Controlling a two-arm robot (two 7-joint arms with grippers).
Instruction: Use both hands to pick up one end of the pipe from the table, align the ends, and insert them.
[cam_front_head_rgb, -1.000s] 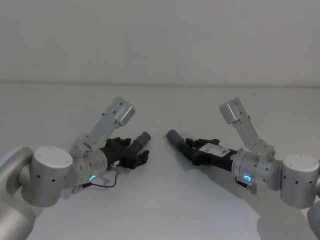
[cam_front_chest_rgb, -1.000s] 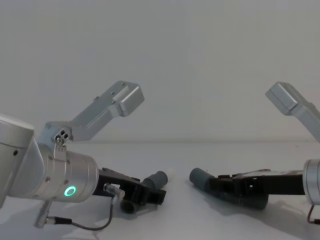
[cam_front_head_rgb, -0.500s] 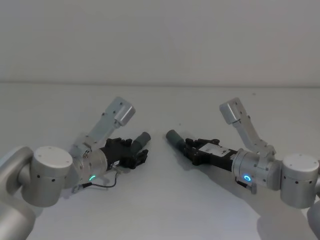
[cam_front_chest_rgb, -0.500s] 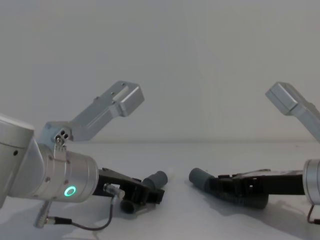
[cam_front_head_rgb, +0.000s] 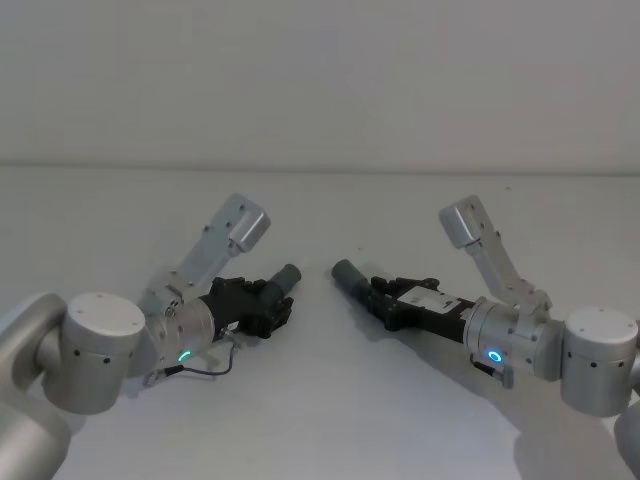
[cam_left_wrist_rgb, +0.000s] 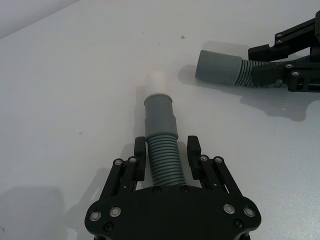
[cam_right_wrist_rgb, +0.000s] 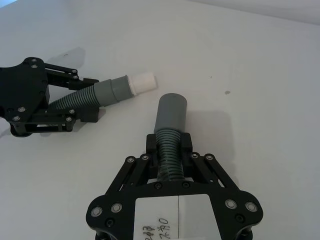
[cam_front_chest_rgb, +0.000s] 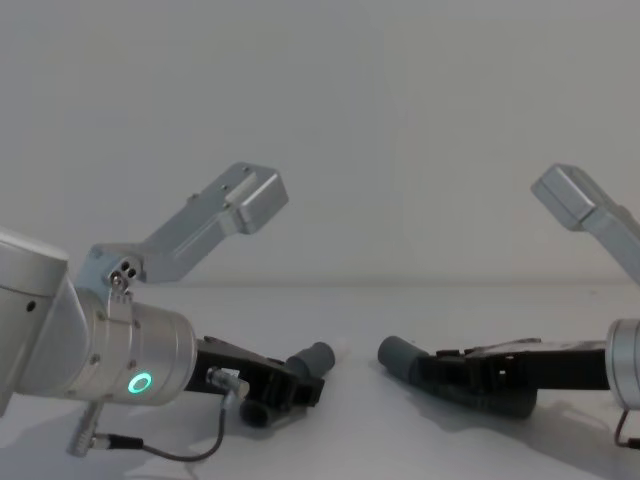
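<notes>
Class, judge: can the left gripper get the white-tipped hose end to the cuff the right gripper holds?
Probably yes: only bare table separates the white tip of the hose between the left gripper's open fingers from the cuff in the right gripper, though not aligned.

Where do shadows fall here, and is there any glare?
Left wrist view: soft shadow on the table under the right gripper and its plain-cuffed hose. Right wrist view: faint shadow beside the left gripper open around the white-tipped hose. Head view: no glare.
</notes>
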